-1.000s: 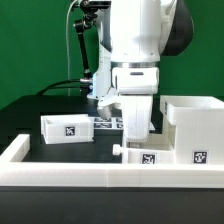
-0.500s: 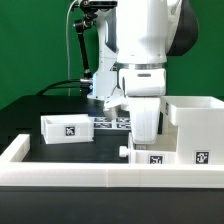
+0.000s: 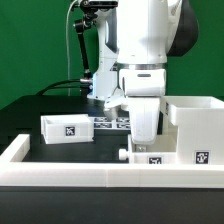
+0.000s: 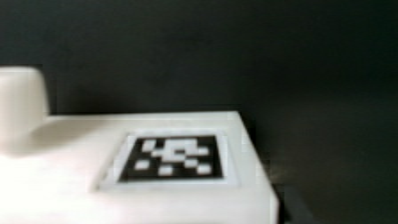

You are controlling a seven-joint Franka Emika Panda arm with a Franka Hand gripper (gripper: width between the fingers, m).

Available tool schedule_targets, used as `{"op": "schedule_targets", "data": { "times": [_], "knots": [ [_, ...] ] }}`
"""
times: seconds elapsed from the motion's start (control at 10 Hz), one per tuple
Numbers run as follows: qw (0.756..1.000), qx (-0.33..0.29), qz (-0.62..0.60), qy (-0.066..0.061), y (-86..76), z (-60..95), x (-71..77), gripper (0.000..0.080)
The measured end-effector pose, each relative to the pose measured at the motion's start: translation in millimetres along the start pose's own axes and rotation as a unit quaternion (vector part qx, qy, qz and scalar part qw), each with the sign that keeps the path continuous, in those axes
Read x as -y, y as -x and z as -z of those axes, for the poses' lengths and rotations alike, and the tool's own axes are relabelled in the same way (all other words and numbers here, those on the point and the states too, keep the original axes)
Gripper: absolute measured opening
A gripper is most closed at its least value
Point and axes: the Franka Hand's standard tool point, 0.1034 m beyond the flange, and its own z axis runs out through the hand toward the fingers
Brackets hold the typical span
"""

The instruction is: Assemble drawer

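Note:
In the exterior view my gripper [image 3: 146, 136] is lowered onto a small knobbed tray [image 3: 152, 158] of the drawer, just behind the front border wall. Its fingers reach down over the tray's wall and appear shut on it. The tray's knob [image 3: 121, 152] points to the exterior view's left. The large hollow casing [image 3: 192, 122] stands right beside it, on the exterior view's right. A second tagged tray [image 3: 67, 128] sits to the left on the black table. The wrist view shows the held tray's white surface, tag and knob very close, with black table beyond and no fingers in sight.
The low white border wall [image 3: 60, 168] runs along the front and the left side. The marker board [image 3: 108, 122] lies flat behind the gripper. A black stand with cables [image 3: 80, 50] rises at the back.
The gripper and the knobbed tray shifted together toward the exterior view's right, closer to the casing, one second to half a second ago. Since then only the tray has visibly moved, sinking slightly.

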Motion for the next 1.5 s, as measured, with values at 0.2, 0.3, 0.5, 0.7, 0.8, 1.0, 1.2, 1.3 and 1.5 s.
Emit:
{"op": "schedule_targets", "data": {
  "times": [0.2,0.3,0.5,0.7,0.8,1.0,1.2,1.3,1.5],
  "knots": [
    [1.0,0.0,-0.004,0.0,3.9,0.5,-0.6,0.037],
    [1.0,-0.001,-0.018,0.004,1.9,1.8,-1.9,0.037],
    [1.0,-0.002,-0.024,0.01,-2.4,5.9,-3.6,0.0623],
    [1.0,0.001,-0.024,0.005,-3.2,16.3,-5.0,0.0645],
    [1.0,0.003,-0.024,0.006,-3.4,25.5,-7.1,0.0645],
    [1.0,0.01,-0.027,-0.006,3.0,44.8,-10.8,0.0649],
    [0.999,0.016,-0.028,-0.015,18.6,63.6,-22.2,0.0649],
    [0.999,0.016,-0.025,-0.013,28.0,64.5,-24.7,0.0649],
    [0.999,0.015,-0.029,-0.014,30.2,62.8,-24.1,0.0649]
  ]
}}
